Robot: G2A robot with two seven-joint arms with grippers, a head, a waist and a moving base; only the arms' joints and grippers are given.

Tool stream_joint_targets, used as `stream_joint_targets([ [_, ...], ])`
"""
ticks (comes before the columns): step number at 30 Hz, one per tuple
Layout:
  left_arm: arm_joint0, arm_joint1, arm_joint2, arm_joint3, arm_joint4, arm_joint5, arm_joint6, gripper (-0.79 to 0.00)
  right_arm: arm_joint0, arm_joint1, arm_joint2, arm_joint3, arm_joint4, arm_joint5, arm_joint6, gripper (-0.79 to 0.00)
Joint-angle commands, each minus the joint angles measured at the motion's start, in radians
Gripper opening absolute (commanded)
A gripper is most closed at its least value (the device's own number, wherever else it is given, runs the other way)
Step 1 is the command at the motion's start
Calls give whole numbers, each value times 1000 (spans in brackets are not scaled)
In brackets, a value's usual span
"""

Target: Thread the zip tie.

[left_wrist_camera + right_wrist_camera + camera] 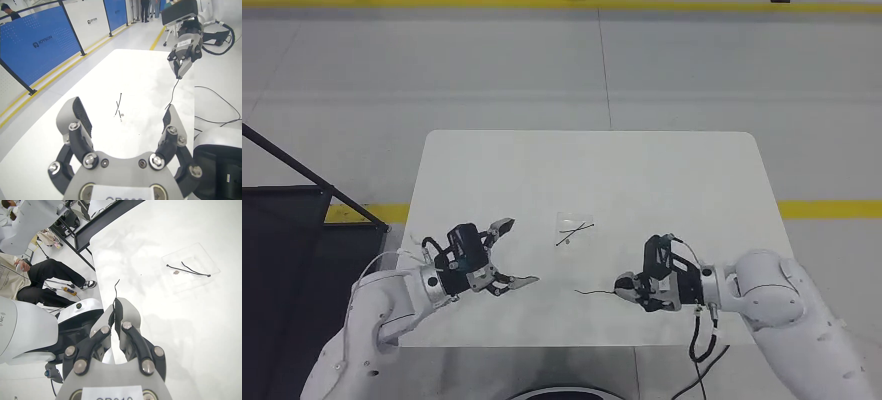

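I am clamping my right tool [114,306] closed on one end of the zip tie [116,288], its free length projecting beyond the tips toward my left tool [523,251], which is hanging spread wide and empty opposite, over the surface [672,180], apparently positioned for the hand-off.

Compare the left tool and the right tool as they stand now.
The left tool is open wide; the right tool is shut. The left tool holds nothing; the right tool pinches a black zip tie by one end. Both hover over the white table, tips facing each other.
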Motion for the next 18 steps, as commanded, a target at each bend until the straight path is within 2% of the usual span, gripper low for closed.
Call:
stream_joint_targets([
  [1, 0, 0, 0, 0, 0, 0, 0, 0, 0, 0, 0, 0, 0, 0, 0, -785],
  [4, 5, 0, 9, -2, -8, -4, 3, 0, -2, 0, -1, -1, -1, 4, -5, -785],
  [8, -27, 5, 45, 39, -20, -78, -40, 0, 5, -2, -17, -36, -18, 67, -20, -785],
  [10, -65, 6, 79, 68, -36, -119, -69, 0, 29, 0, -24, -50, 10, 91, 21, -785],
  [14, -144, 17, 174, 106, -95, -127, -105, 0, 99, 6, -59, -65, 87, 168, 168, -785],
  [18, -213, 48, 282, 113, -134, -127, -148, 0, 186, 9, -105, -59, 138, 251, 251, -785],
])
